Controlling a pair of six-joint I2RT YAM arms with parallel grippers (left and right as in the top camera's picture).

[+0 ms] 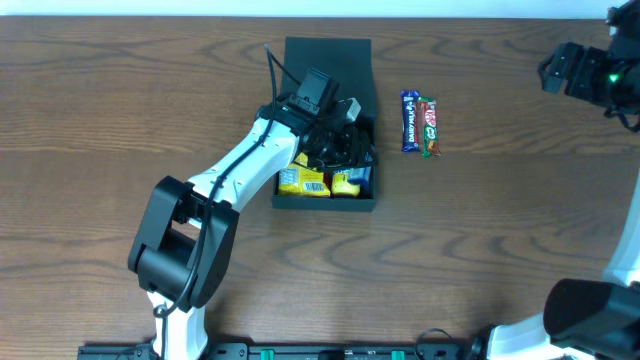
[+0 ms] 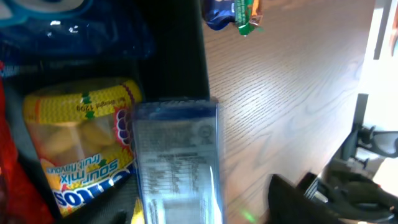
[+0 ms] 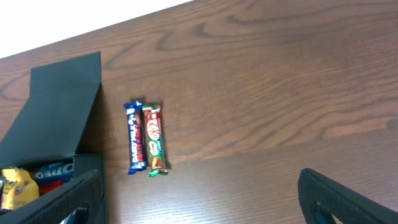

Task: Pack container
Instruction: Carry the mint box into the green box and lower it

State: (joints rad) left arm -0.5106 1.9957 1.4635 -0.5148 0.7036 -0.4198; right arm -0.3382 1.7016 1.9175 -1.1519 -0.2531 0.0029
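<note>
Box sits near table centre, lid open, snacks inside. Left tool reaches into it; its jaws are opening. Two bars lie just right. Right tool, spread wide, hovers far right.

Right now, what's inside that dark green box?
Snacks: a yellow sour-mix jar, a blue Oreo pack and a red packet. The left gripper covers much of the box, so anything beneath it is hidden.
</note>
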